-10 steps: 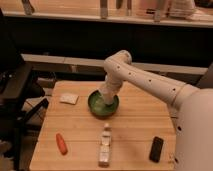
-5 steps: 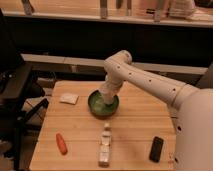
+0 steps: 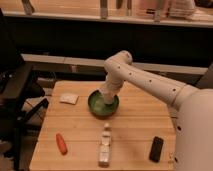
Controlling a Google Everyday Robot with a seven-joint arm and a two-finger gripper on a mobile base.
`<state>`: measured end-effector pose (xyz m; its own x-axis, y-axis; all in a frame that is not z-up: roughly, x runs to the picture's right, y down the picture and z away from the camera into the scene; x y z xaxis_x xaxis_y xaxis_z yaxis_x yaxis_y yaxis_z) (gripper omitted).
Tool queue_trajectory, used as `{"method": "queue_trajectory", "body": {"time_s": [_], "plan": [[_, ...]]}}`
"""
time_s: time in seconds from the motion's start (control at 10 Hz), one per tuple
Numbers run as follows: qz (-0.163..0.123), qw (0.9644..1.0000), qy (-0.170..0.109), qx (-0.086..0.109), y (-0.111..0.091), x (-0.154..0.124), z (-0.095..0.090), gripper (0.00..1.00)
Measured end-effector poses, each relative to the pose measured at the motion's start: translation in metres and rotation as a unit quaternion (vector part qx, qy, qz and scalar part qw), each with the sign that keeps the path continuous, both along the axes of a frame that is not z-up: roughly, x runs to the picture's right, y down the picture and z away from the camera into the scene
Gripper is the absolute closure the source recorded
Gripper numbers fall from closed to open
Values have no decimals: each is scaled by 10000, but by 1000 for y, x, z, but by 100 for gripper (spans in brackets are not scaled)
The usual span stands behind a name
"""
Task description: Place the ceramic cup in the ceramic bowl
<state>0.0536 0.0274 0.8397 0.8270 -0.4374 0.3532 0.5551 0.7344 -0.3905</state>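
Fingers: closed almost fully, down at the gripper (image 3: 104, 98), which hangs over the round, shallow green ceramic bowl (image 3: 94, 110), well above its lighter green floor. You cannot separate the small white handleless ceramic cup from the white end of the arm (image 3: 142, 81) there, so whether it is pinched or already set down cannot be told. It stands nowhere else on the wooden surface (image 3: 135, 125); judge it to be in or over the bowl. Change over the last second: none visible. The arm holds the same pose, the bowl has not shifted, and the fingers are no wider. Reading: above the placement point, release not yet made. Outward, all well apart from the bowl: flat white packet (image 3: 69, 98) to its left, pale labelled bottle (image 3: 105, 145) in front, orange stick-shaped item (image 3: 61, 143) front left, flat black item (image 3: 156, 149) front right.
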Motion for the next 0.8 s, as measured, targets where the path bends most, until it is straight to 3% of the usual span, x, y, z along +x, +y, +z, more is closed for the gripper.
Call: {"method": "queue_trajectory", "body": {"time_s": [0.8], "plan": [[-1, 10000, -26, 26, 0, 1, 4, 94]]}}
